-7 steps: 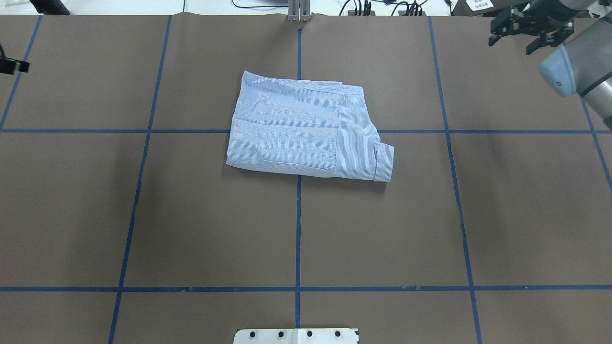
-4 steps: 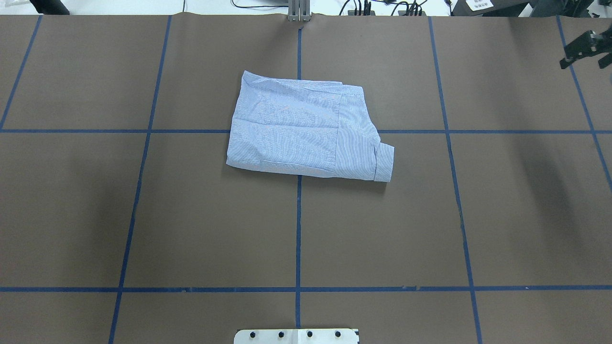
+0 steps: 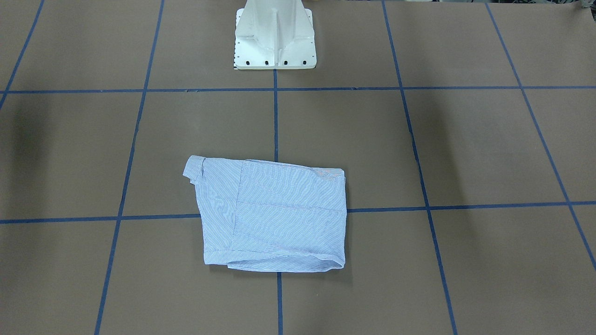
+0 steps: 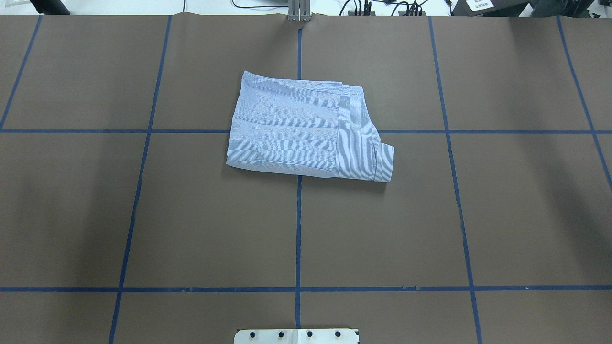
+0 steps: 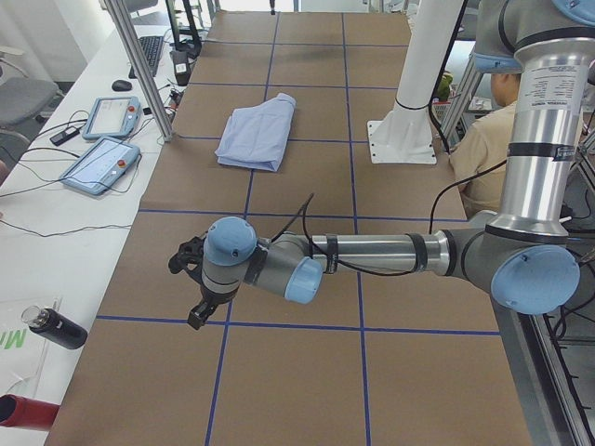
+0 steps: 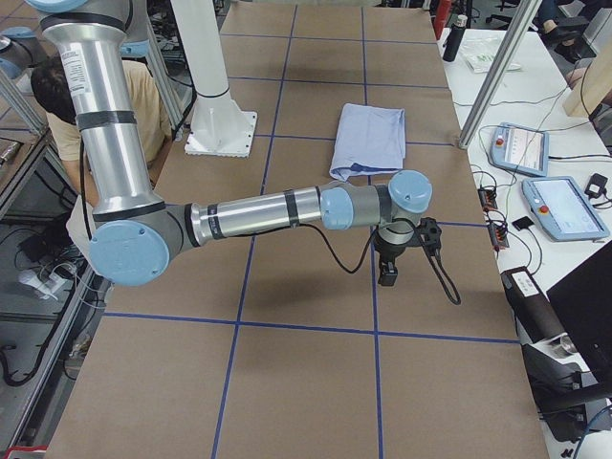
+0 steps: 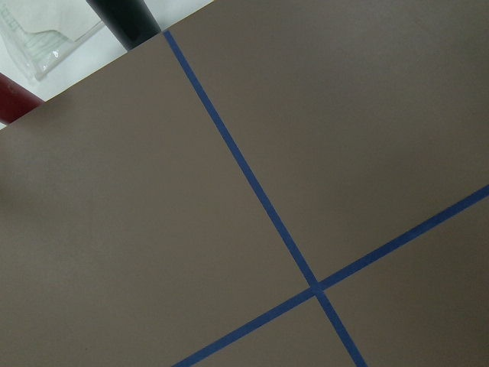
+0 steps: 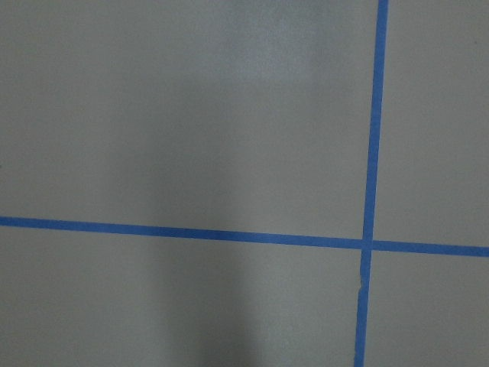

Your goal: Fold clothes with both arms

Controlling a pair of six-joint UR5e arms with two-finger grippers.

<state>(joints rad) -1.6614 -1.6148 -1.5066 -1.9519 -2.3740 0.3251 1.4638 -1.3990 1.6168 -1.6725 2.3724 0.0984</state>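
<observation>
The striped shirt (image 4: 306, 131) is lying folded small in the middle of the worktop (image 4: 143, 215), looking almost done, and I am hanging my left gripper (image 5: 191, 290) and right gripper (image 6: 397, 253) far off it, and each is wide open.

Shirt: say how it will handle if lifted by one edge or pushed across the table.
The shirt is thin cloth in stacked folds, so lifted by one edge it would likely sag and unfold. It looks light for its spread. Pushed, it would probably bunch rather than slide whole, and the loose cuff might flip first.
</observation>
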